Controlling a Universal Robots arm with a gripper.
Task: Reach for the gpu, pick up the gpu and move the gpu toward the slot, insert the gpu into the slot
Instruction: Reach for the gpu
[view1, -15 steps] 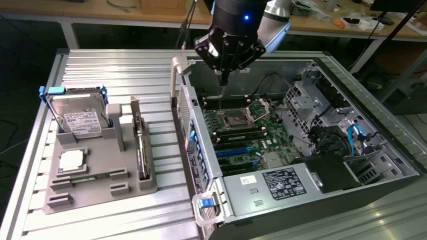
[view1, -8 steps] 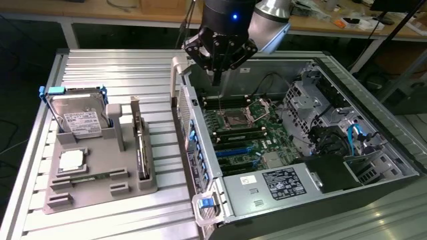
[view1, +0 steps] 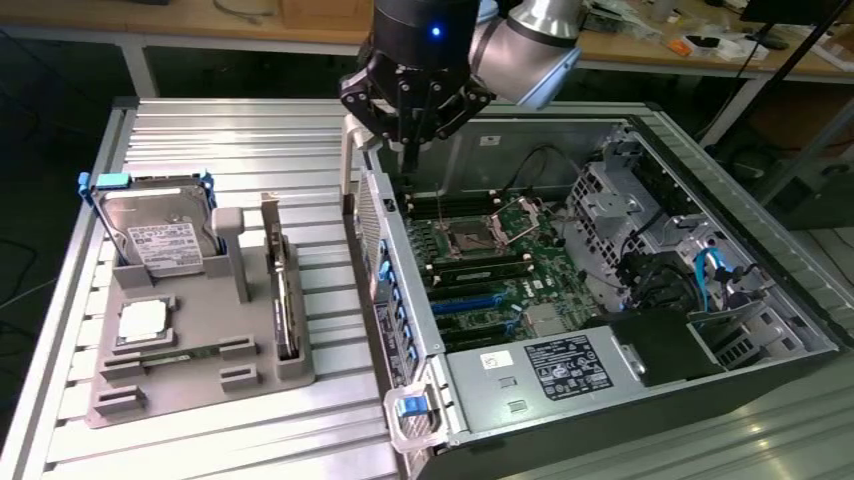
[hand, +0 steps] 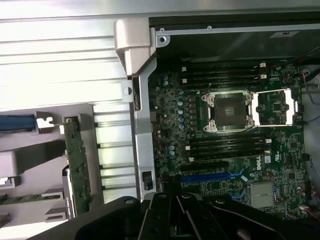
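Observation:
The gpu (view1: 280, 292) stands on edge in a grey holder (view1: 200, 375) on the exterior view's left; in the wrist view the gpu (hand: 77, 167) appears as a thin green card seen edge-on. My gripper (view1: 407, 165) hangs high over the rim of the open computer case, shut and holding nothing, well away from the gpu. Its dark fingers (hand: 159, 215) meet at the gripper's (hand: 172, 196) tip. The blue slot (view1: 463, 301) lies on the green motherboard inside the case, and the slot (hand: 210, 177) sits just off my fingertips in the wrist view.
A silver hard drive (view1: 160, 238) and a square processor chip (view1: 144, 320) share the holder. Inside the case are the processor socket (view1: 478, 238), black memory strips (hand: 227, 145), cables and a power supply (view1: 561, 365). The case wall (view1: 387, 270) rises between holder and motherboard.

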